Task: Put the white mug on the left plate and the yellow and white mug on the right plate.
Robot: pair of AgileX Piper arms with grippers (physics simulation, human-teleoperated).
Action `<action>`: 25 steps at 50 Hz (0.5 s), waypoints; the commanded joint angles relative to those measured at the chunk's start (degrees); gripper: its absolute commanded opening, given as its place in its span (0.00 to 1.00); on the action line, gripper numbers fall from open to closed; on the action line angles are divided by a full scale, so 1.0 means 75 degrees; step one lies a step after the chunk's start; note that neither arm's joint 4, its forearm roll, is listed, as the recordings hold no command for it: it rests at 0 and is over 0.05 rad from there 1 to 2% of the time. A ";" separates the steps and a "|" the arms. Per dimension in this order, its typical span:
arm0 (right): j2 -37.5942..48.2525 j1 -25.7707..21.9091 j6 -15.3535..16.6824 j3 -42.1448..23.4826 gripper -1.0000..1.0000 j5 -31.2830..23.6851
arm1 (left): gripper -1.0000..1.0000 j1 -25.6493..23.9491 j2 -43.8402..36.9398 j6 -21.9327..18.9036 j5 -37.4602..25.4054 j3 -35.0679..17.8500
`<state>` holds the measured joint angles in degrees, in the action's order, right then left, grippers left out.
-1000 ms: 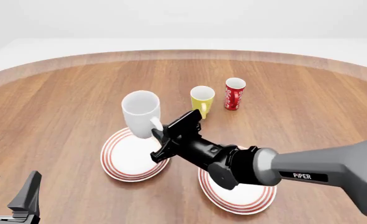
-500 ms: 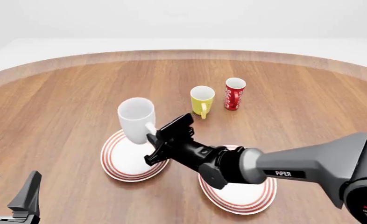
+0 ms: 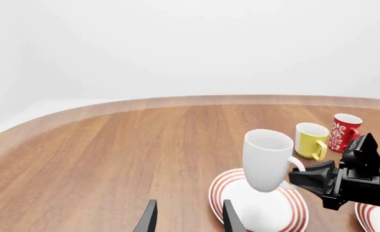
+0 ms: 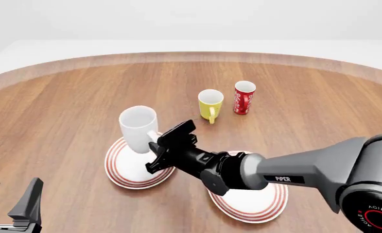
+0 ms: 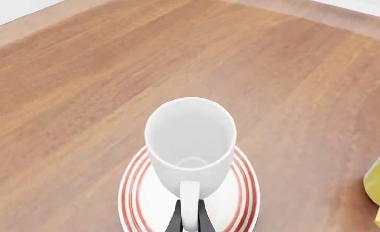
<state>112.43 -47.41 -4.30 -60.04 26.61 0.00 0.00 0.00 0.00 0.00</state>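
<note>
The white mug [image 4: 138, 127] hangs upright just over the far part of the left plate [image 4: 121, 171], with my right gripper [image 4: 157, 147] shut on its handle. In the right wrist view the handle sits between the fingers of the right gripper [image 5: 188, 221], with the white mug [image 5: 190, 140] above the left plate [image 5: 130, 193]. Further back on the wood stands the yellow and white mug [image 4: 210, 104]. My right arm covers part of the right plate [image 4: 259, 206]. At the near left my left gripper [image 4: 12, 196] is open and holds nothing.
A slim red cup [image 4: 244, 97] stands just right of the yellow mug, also seen as the red cup [image 3: 343, 131] in the left wrist view. The round wooden table's far edge [image 4: 191, 56] curves across the back.
My right gripper has carried the white mug down and to the left, closer to the left plate. The left gripper has stayed still.
</note>
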 commanded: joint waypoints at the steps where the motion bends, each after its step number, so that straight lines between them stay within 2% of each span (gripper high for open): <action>1: 0.0195 -0.0002 -0.0079 -0.0245 0.00 -0.0143 | 1.00 0.0000 0.0000 0.0000 0.0000 0.0000; 25: 0.0448 -0.0058 -0.0156 -0.0544 0.00 -0.0404 | 1.00 0.0000 0.0000 0.0000 0.0000 0.0000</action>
<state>115.17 -47.53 -4.96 -63.06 24.26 0.00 0.00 0.00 0.00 0.00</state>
